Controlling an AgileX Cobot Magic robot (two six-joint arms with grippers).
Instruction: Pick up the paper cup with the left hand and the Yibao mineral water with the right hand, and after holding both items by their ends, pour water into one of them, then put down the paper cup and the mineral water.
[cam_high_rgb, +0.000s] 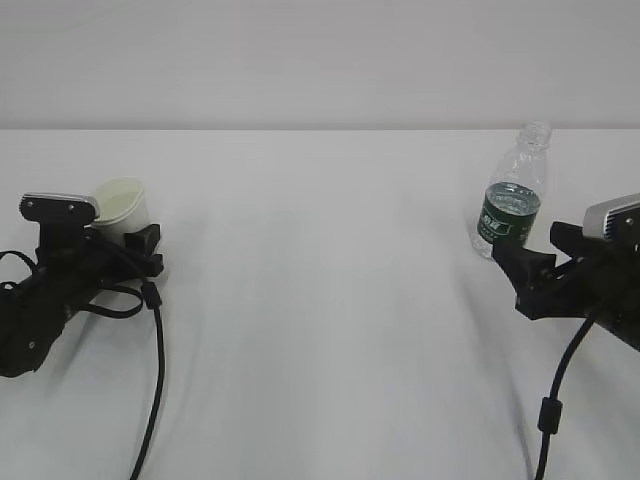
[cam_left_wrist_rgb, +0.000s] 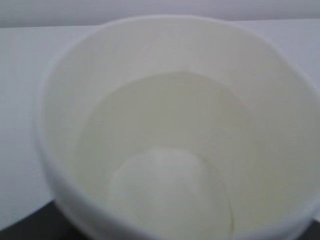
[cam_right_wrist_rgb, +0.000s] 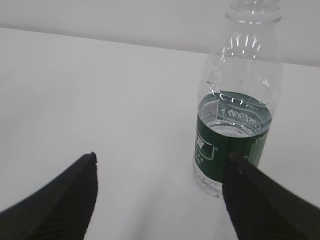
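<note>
Nearest in the exterior view, two black cables (cam_high_rgb: 153, 380) are seen trailing across the white table (cam_high_rgb: 330, 300) from the arms toward the front edge. On the left, the left hand (cam_high_rgb: 130, 240) is seen low over the table, and the paper cup (cam_high_rgb: 122, 206) is seen at its jaws, tilted with its mouth turned toward the wrist; whether the cup is clamped or only lies between the jaws cannot be told, since the jaw tips are hidden by the cup. In the left wrist view almost the whole frame is filled by the cup (cam_left_wrist_rgb: 175, 135), its pale cream inside and round bottom shown, a little out of focus. On the right, the right hand (cam_high_rgb: 520, 262) is held with its jaws spread wide and nothing gripped. In the right wrist view the two black fingers (cam_right_wrist_rgb: 65, 200) are seen well apart, and the Yibao mineral water (cam_right_wrist_rgb: 237, 110) is seen standing upright on the table just beyond the right-hand finger, partly filled, capless, its green label facing the camera. Farthest back, a plain pale wall (cam_high_rgb: 320, 60) is seen behind the table.
</note>
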